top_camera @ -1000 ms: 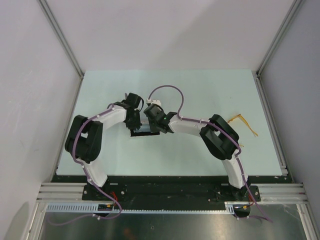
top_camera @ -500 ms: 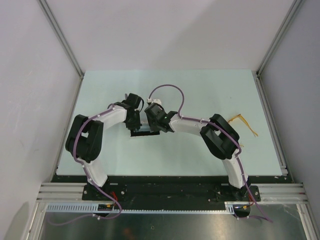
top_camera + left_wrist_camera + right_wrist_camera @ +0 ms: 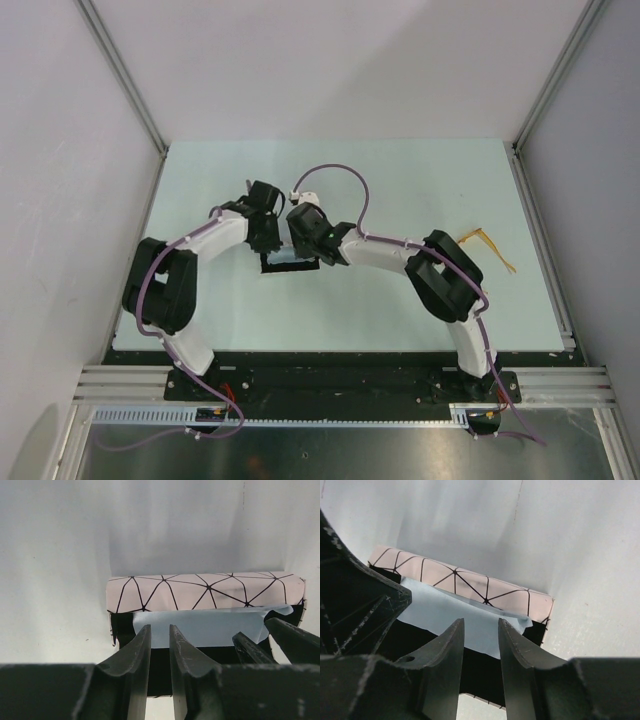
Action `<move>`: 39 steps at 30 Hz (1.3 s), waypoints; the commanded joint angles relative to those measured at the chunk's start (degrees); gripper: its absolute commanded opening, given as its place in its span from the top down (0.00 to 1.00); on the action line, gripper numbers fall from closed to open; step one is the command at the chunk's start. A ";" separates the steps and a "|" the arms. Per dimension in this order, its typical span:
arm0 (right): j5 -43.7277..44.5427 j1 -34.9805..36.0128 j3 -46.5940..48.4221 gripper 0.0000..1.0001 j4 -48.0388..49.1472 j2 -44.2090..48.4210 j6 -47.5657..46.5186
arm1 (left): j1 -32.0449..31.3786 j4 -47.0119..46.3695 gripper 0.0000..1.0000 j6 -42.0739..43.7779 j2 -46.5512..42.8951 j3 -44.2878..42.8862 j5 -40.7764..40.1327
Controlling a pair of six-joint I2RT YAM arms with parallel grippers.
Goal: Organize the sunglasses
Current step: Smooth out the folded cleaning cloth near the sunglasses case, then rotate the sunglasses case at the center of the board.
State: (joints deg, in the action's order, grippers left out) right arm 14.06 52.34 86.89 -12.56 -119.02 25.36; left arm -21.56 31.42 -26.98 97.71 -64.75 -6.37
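Note:
The sunglasses, thin and yellow-orange, lie on the table at the right, far from both grippers. In the middle lies the open white case with black triangle lines and a black inside. A blue-grey cloth lies in it against the far flap. My left gripper hovers over the near left part of the case, its jaws a narrow gap apart with nothing between them. My right gripper is over the case's right part, open and empty, its tips just short of the cloth.
Both wrists crowd together over the case, with the right gripper's fingers showing in the left wrist view. Metal posts and grey walls border the pale green table.
The right gripper's jaws have widened and its wrist has shifted slightly up and left over the case. The left arm's elbow has swung left. The sunglasses have not moved.

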 commanded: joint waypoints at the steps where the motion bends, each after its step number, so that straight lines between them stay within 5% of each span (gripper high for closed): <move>1: 1.22 0.75 -0.67 0.65 4.91 1.16 -0.32 | 0.73 -0.13 0.74 0.09 -2.70 -2.57 -0.92; 10: 4.74 1.45 -3.04 0.91 7.46 0.19 -0.76 | 2.14 -0.13 0.73 0.61 -1.82 -4.50 -0.31; 16: 6.85 1.54 -4.10 1.00 9.13 -1.12 -1.11 | 3.19 -0.13 0.73 1.05 -0.51 -6.09 0.04; 29: 7.03 1.10 -6.47 1.00 10.97 1.24 -1.11 | 4.77 -0.04 0.69 3.25 10.47 -13.47 1.09; 39: 5.63 1.19 -7.88 0.99 9.48 8.45 -0.14 | 5.83 0.92 0.72 3.78 11.45 -7.68 3.55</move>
State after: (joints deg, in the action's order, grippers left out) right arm 19.38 53.52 78.91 -4.08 -116.60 24.75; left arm -16.14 31.42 -24.75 110.00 -74.63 -5.19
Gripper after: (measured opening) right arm 0.009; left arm 0.291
